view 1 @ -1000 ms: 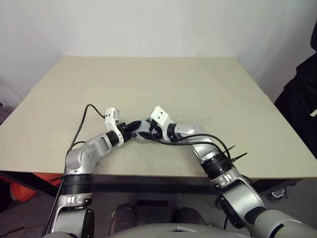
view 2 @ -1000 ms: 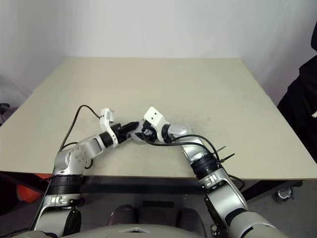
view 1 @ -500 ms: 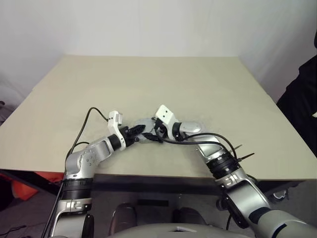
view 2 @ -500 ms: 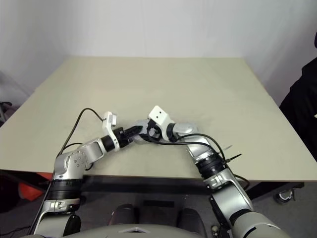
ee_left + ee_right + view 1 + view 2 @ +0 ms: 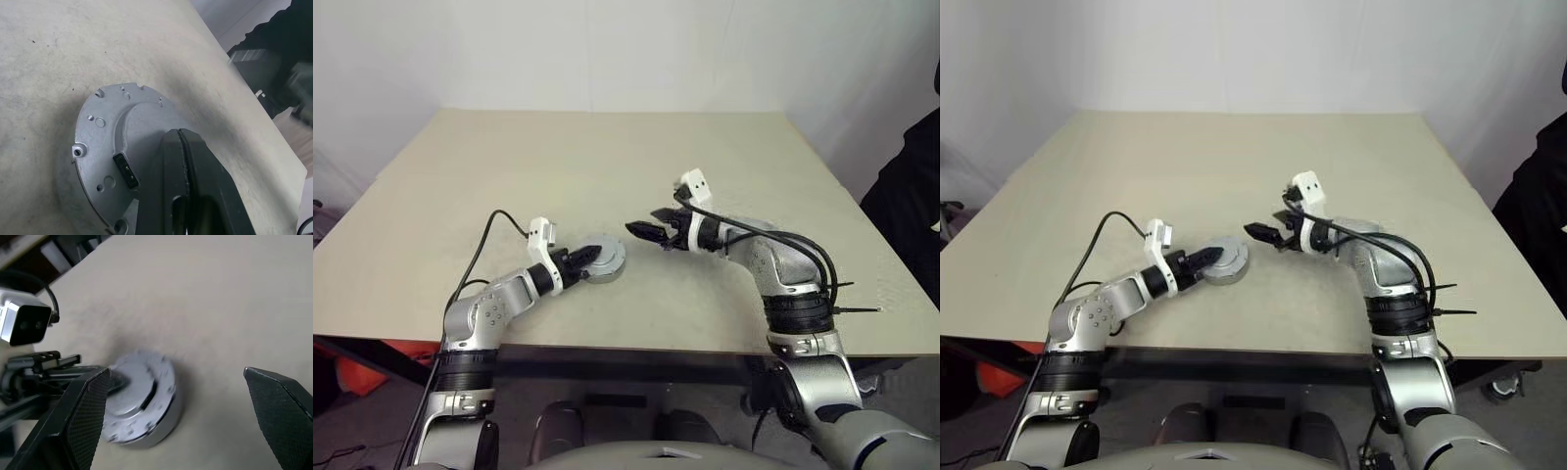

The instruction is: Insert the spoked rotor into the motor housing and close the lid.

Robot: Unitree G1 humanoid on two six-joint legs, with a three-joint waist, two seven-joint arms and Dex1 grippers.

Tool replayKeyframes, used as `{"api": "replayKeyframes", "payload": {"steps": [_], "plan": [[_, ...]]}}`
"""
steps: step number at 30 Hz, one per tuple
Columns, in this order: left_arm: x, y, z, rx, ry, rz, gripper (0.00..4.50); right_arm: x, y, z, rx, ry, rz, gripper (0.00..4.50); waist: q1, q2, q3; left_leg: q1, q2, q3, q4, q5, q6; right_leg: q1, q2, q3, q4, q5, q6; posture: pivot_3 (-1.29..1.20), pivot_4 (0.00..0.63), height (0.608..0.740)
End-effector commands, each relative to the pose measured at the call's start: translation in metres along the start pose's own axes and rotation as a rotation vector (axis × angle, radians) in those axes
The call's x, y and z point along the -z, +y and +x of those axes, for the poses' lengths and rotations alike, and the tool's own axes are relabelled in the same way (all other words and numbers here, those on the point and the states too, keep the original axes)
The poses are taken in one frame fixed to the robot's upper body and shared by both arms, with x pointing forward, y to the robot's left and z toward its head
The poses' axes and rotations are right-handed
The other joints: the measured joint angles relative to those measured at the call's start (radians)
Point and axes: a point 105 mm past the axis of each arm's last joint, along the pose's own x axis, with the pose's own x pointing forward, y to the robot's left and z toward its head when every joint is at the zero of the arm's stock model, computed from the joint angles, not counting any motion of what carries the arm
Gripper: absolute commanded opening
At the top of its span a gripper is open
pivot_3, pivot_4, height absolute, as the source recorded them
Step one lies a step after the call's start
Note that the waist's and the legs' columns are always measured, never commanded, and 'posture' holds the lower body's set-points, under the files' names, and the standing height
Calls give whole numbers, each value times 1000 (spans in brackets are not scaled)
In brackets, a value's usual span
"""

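Observation:
The motor housing (image 5: 606, 271) is a round grey metal cup on the tan table, with the flat grey lid (image 5: 112, 122) lying on top of it. My left gripper (image 5: 590, 256) is shut, and its fingertips (image 5: 195, 152) rest on the lid's near side. My right gripper (image 5: 648, 223) hangs open in the air just right of the housing, pointing back at it with nothing between its fingers. In the right wrist view, the housing (image 5: 159, 423) and lid (image 5: 139, 391) lie between and beyond its spread fingers. The spoked rotor is hidden.
The table (image 5: 607, 157) stretches bare behind and to both sides of the housing. Its front edge (image 5: 636, 345) runs close below my arms. A black cable (image 5: 480, 245) loops off my left wrist. A dark shape (image 5: 913, 186) stands past the table's right edge.
My right gripper has come off the housing, swung right and up, rolled over and opened wide. The left gripper has stayed shut on the lid. The closed housing now shows uncovered.

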Motion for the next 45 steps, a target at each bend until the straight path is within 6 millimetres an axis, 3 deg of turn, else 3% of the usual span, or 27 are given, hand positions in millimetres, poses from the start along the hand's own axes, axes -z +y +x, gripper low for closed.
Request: {"api": "replayKeyframes", "payload": {"steps": [1, 6, 14, 30, 41, 45], "plan": [[4, 12, -5, -51, 26, 3, 0, 8, -1, -2, 17, 60, 173, 4481, 0, 0, 0, 0, 0, 0, 0, 0, 0, 0, 0, 0, 0, 0, 0, 0, 0, 740], [2, 17, -11, -70, 18, 9, 0, 27, -11, 3, 71, 120, 310, 4481, 1, 0, 0, 0, -1, 0, -4, 5, -8, -2, 0, 0, 0, 0, 0, 0, 0, 740], [0, 25, -23, -110, 10, 25, 0, 38, -5, 20, 34, 148, 431, 4481, -2, 1, -2, 2, -1, 0, -8, 7, -12, -3, 0, 1, 0, 0, 0, 0, 0, 740], [-4, 30, -26, -143, -3, 42, 0, 27, 37, 50, -173, 132, 489, 4481, 0, 2, -2, -1, -2, 0, -9, 7, -12, -7, 0, 1, 0, 0, 0, 0, 0, 740], [-8, 34, -28, -163, -13, 52, 0, 25, 42, 75, -174, 101, 519, 4481, 0, 2, -1, -1, -2, 0, -9, 8, -13, -8, 0, 1, 1, 0, 0, 0, 0, 740], [-9, 34, -29, -166, -13, 54, 0, 28, 31, 77, -119, 89, 538, 3521, 0, 2, -1, -1, -2, 0, -9, 8, -13, -8, 0, 0, 1, 0, -1, 0, 0, 740]]}}
